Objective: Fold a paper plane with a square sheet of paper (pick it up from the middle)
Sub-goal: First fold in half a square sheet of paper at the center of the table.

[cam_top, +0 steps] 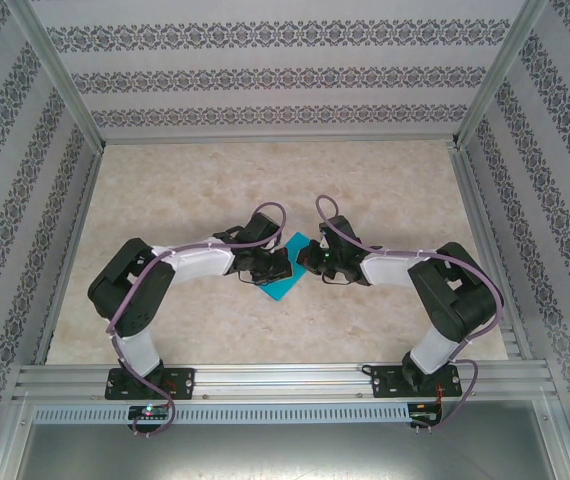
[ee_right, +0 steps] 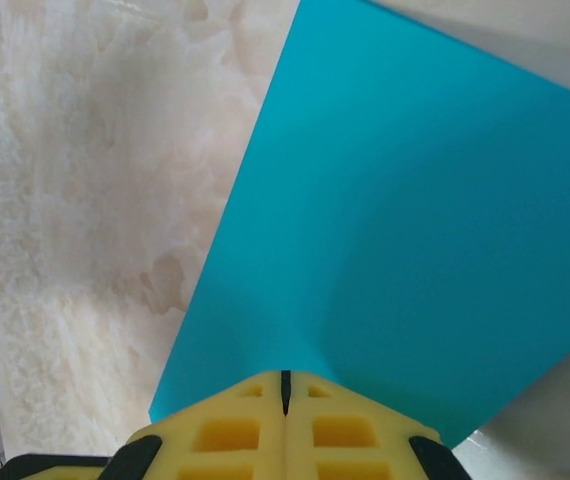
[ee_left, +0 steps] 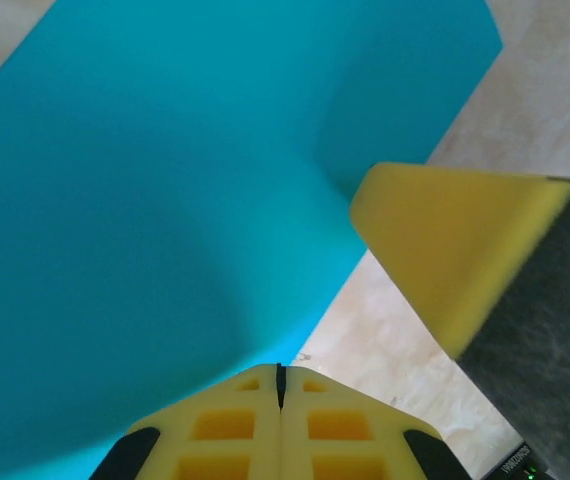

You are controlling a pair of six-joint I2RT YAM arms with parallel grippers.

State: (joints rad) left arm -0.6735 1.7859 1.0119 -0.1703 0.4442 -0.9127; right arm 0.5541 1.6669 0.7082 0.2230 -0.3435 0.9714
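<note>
I see the sheet (cam_top: 281,283) at the middle of the table (cam_top: 215,190), turned like a diamond. One corner points at the near edge, and that diagonal runs near to far. The left gripper (ee_left: 280,380) and right gripper (ee_right: 285,385) are clenched, tips against the sheet; I cannot tell whether they pinch it.

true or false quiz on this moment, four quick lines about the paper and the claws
1. The square sheet of paper is teal-blue. True.
2. The left claw and right claw stand wide open. False: both are shut, and the paper runs into their fingertips.
3. The sheet lies far off to the left, away from both arms. False: it is near the middle of the table, between the two claws.
4. The table top is pale marbled beige. True.
</note>
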